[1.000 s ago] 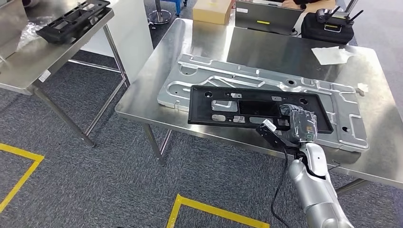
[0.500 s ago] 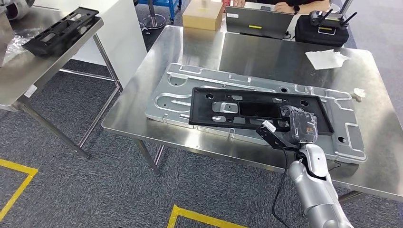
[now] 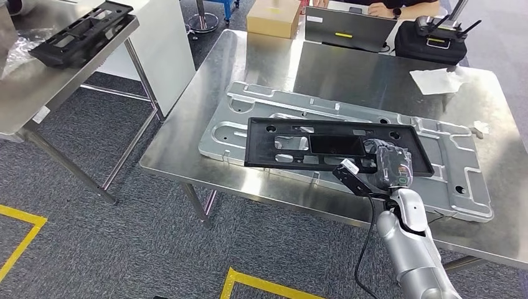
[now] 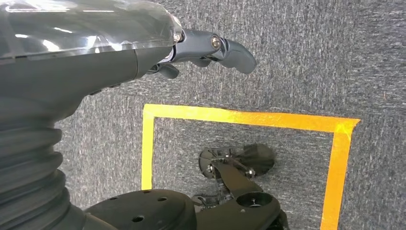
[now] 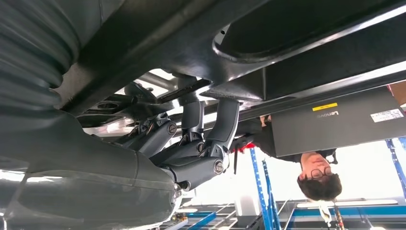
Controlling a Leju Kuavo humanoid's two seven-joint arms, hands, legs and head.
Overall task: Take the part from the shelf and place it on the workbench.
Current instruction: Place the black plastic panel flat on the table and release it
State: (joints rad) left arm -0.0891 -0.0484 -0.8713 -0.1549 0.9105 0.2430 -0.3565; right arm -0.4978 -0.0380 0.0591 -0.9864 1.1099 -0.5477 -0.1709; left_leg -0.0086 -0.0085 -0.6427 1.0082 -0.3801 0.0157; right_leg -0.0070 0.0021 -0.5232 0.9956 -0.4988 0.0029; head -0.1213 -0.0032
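The black plastic frame part (image 3: 324,144) is held in the air above a large stamped silver plate (image 3: 461,168) on the steel workbench (image 3: 261,68). My right hand (image 3: 389,163) grips the part's near edge at its right end. In the right wrist view the dark fingers (image 5: 225,124) curl up around the edge of the black part (image 5: 297,28). My left hand (image 4: 210,48) hangs over the grey carpet with its fingers apart and nothing in it.
A second steel table (image 3: 37,93) at the left carries another black frame (image 3: 81,31). A cardboard box (image 3: 273,17), a laptop (image 3: 348,28), a black case (image 3: 436,37) and white paper (image 3: 436,80) sit along the bench's far side, where a person (image 3: 386,7) sits. Yellow tape (image 3: 280,283) marks the floor.
The whole head view has shifted a little, so the camera has moved. My right hand keeps its hold on the black part over the silver plate.
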